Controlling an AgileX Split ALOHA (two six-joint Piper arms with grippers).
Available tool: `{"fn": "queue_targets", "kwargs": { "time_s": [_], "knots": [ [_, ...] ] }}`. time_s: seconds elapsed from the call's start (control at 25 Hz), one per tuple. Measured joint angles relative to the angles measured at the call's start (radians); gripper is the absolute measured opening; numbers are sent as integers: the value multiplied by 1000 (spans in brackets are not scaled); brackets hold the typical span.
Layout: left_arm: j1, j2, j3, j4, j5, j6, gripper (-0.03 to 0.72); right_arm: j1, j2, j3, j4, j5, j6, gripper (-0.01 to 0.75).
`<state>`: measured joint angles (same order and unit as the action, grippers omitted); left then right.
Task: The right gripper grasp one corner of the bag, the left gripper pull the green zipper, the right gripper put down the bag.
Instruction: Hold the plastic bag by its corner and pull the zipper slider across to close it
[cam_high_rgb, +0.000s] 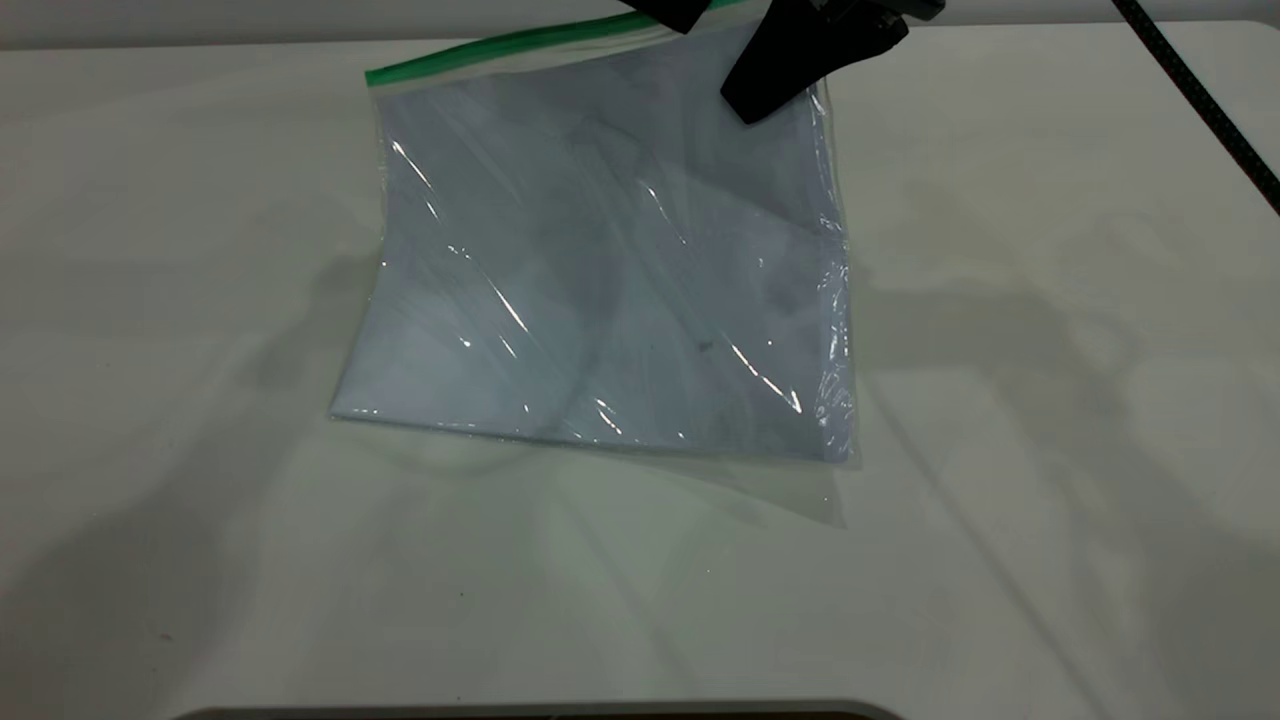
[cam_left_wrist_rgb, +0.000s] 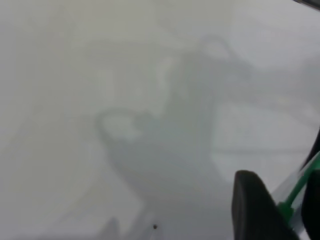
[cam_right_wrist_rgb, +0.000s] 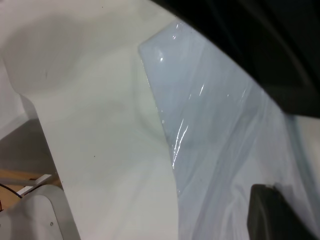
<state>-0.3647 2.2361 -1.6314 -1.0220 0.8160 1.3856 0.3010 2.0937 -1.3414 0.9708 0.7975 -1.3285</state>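
Your right gripper (cam_high_rgb: 790, 70) is clamped on the corner of the bag (cam_high_rgb: 815, 90), at the far edge of the white table (cam_high_rgb: 1050, 400), where the green zipper (cam_high_rgb: 520, 42) ends. The bag (cam_high_rgb: 600, 290) hangs from that grip, tilted up, with its lower edge resting on the table nearer the camera.

Your left gripper (cam_high_rgb: 665, 12) sits just beside the right one on the zipper strip. In the left wrist view its fingers (cam_left_wrist_rgb: 255, 210) stand either side of the green strip (cam_left_wrist_rgb: 295, 192) and are still closing on it, though the slider tab itself isn't visible, so you cannot tell whether you will hold the tab or only the strip.

That is the main risk: if the pinch is on bare strip, the pull will drag the whole bag sideways or slip off instead of running the zipper. A sideways pull could also tug the slick plastic out of your right grip, since only a small corner is held.
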Motion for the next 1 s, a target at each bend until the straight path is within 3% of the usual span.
{"fn": "queue_targets", "kwargs": {
  "time_s": [0.16,0.48,1.0],
  "knots": [
    [-1,0,0,3,-11,0,176,-2,0,0,0,0,3,36],
    [-8,0,0,26,-53,1,85,-20,1,0,20,2,7,36],
    [-10,0,-1,115,-128,2,71,-23,-5,0,68,-31,6,36]
  ]
}}
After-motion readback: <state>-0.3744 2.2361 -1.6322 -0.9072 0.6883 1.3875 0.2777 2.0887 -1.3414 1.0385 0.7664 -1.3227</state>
